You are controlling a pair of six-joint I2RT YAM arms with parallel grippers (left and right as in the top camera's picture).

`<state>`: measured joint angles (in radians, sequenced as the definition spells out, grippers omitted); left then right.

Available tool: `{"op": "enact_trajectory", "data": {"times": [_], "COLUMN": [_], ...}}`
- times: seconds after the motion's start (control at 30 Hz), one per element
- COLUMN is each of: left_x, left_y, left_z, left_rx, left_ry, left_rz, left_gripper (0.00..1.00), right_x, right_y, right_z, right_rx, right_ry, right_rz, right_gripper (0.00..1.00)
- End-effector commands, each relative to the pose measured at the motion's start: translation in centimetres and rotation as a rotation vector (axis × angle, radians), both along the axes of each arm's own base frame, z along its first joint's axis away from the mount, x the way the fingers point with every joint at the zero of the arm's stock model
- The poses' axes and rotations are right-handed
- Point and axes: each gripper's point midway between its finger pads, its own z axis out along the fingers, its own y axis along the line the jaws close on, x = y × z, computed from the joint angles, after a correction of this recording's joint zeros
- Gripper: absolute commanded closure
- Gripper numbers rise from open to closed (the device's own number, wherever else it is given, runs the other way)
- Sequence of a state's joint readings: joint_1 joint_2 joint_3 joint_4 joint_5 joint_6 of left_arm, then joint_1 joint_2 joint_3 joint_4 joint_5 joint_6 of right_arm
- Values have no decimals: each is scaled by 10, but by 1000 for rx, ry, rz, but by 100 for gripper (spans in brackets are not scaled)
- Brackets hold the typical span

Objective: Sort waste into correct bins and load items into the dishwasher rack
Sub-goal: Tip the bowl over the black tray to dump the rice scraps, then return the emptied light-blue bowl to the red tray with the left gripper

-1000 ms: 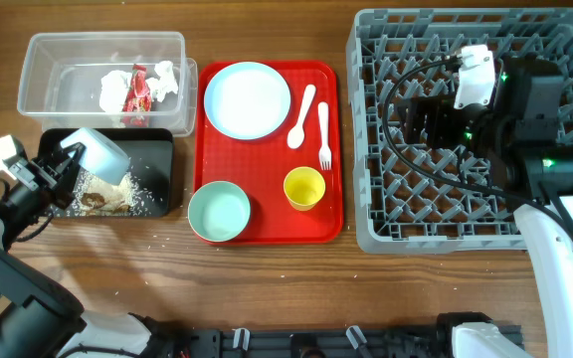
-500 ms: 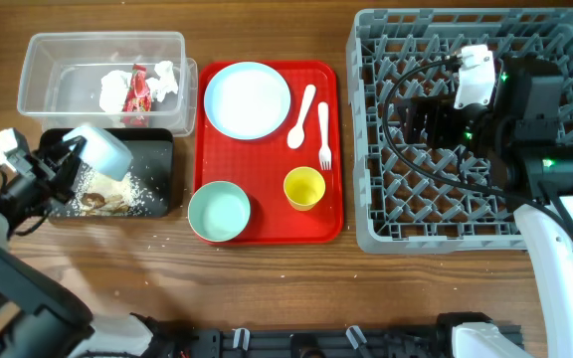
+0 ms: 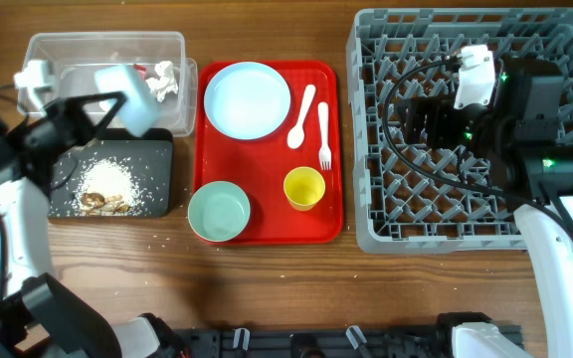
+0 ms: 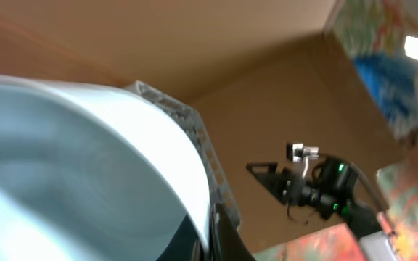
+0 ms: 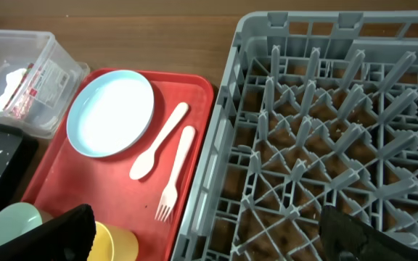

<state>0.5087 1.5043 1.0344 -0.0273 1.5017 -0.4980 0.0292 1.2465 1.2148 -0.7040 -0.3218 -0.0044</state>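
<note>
Overhead: my left jaws are clenched on the pale blue bowl (image 3: 127,94), held tilted where the clear tub (image 3: 78,55) meets the black tray (image 3: 162,164). Food scraps (image 3: 102,189) lie in that tray and tissue (image 3: 164,80) in the tub. The red tray (image 3: 267,214) carries the plate (image 3: 248,99), spoon (image 3: 301,114), fork (image 3: 323,134), yellow cup (image 3: 304,187) and mint green bowl (image 3: 219,211). My right jaws hang over the dishwasher rack (image 3: 386,214), at the right of the worktop (image 3: 267,288).

Left wrist: the bowl, blurred, fills the left side.

Right wrist: my fingers (image 5: 67,232) stand released, wide apart and empty, above the rack's left part
</note>
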Motion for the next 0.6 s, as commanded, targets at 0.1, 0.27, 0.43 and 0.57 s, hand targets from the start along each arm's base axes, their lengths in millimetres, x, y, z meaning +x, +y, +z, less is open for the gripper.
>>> {"op": "enact_trajectory", "data": {"times": [0.1,0.27,0.43,0.57], "left_x": [21,35,26,-2], "left_y": [-53,-141,-159,-169], "left_z": [18,-17,-115,-158], "left_rx": [-9,117,552,796], "left_ry": [65,147,381,451], "left_rz": [-29,-11,243,243], "left_gripper": [96,96,96,96], "right_x": [2,2,1,1], "right_y": [3,3,3,3], "right_z": [6,6,5,6], "right_rx": [16,17,17,17], "right_ry": [-3,-5,-1,-2], "right_rz": [9,9,9,9], "right_gripper": [0,0,0,0]}}
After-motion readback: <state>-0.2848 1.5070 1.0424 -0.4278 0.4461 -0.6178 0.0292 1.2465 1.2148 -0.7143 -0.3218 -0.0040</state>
